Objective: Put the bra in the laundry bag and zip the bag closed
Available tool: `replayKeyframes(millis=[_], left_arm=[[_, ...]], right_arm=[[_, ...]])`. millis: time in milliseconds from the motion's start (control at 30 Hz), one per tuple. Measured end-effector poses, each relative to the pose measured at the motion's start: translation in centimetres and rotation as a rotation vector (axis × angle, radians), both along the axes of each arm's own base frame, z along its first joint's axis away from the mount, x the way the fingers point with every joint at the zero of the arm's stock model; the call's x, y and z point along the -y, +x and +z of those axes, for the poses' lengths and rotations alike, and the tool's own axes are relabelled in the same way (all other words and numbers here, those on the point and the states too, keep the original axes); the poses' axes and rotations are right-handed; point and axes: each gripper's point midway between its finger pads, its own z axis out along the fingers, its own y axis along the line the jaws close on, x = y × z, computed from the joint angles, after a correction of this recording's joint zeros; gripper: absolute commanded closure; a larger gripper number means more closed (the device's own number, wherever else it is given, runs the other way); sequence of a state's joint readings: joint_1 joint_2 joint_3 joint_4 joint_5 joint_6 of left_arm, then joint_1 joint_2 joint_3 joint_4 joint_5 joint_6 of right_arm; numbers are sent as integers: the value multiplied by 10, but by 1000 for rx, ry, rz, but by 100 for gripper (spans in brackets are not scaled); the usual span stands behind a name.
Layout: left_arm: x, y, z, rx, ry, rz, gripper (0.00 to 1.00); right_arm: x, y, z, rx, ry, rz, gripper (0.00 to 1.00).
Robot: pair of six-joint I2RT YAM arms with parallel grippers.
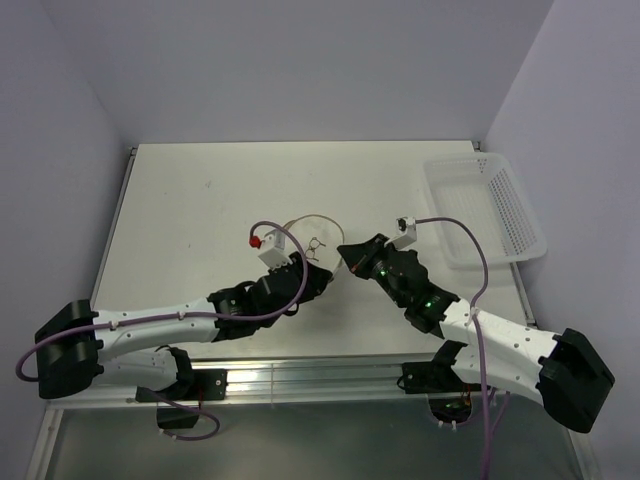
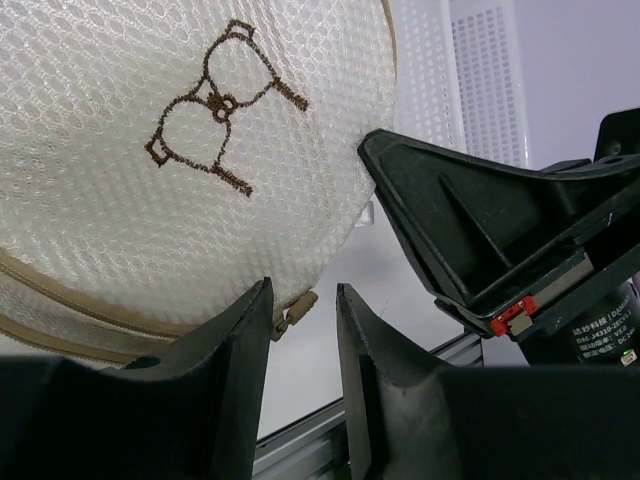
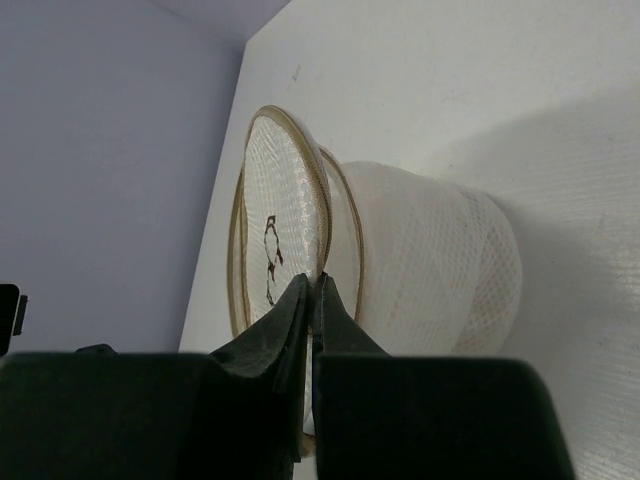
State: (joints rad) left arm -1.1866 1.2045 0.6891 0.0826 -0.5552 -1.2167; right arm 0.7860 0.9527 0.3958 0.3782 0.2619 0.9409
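Lavender walls, white worktop (image 1: 200, 200). Top view: bag (image 1: 305, 232) sits mid-worktop, basket (image 1: 515, 215) well apart at rear right. Left gripper (image 1: 322, 272) is at bag's near side, right gripper at its right edge.

Left wrist: jaws slightly apart w/ nothing clamped. Tan zip pull (image 2: 295, 313) is just beyond the gap, bra symbol (image 2: 220, 105) on the round face above. Right gripper's tip meets bag edge.

Right wrist: fingers pressed together, pinching bag's tan rim (image 3: 322, 185). Can't tell what's inside thru the mesh.
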Motion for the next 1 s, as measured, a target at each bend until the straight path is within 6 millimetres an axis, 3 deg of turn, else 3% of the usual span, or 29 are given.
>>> replayKeyframes(millis=[267,533,667,1000], left_arm=[[4,-13,-13,10,79,-61,60],[21,-2,-22,60,342,-89,64],[23,0,-27,105,455,-100,78],[26,4,-37,181,644,-123,64]], right_arm=[[-2,-1,-8,0,-26,13,100],[-1,-1,-10,25,-69,0,100],[0,0,-11,30,-82,-4,100],[0,1,-14,21,-102,-7,100]])
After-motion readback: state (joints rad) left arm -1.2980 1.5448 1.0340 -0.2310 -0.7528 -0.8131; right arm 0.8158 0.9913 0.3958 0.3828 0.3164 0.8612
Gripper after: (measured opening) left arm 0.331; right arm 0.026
